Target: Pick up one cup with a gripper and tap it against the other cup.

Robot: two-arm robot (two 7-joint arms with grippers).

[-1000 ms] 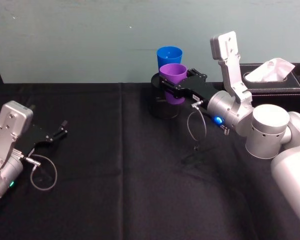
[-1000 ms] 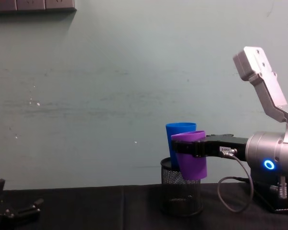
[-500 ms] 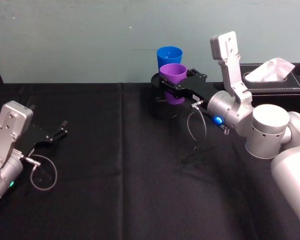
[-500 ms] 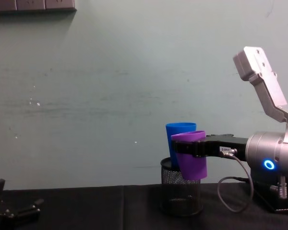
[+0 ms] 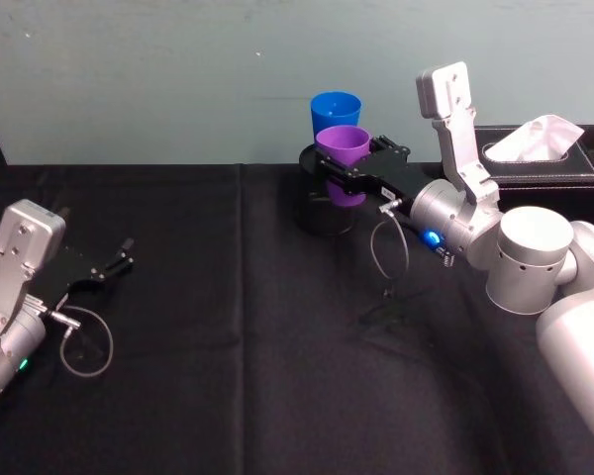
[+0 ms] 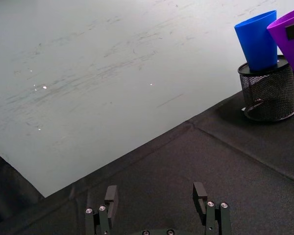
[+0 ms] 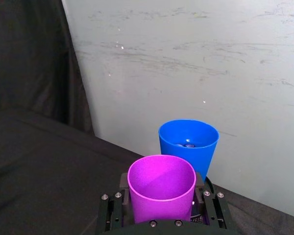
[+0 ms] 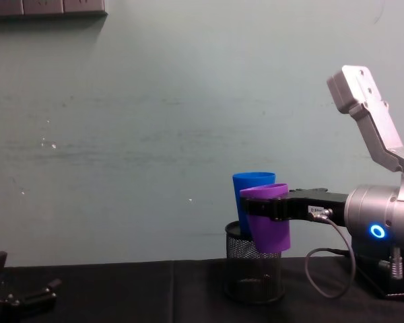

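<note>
Purple cup (image 5: pixel 343 156) clamped in the right claw (image 5: pixel 339 170) — just before the blue cup (image 5: pixel 336 109) — left claw (image 5: pixel 119 259) apart

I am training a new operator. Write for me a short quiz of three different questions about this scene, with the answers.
1. True or false: the right end effector holds the purple cup lifted off the table.
2. What does the blue cup stand in?
A. the tissue box
B. the black mesh pen holder
C. directly on the table
3. Fill in: the left end effector is ____ and idle, low at the table's left side.

Key: 1 true; 2 B; 3 open.
</note>
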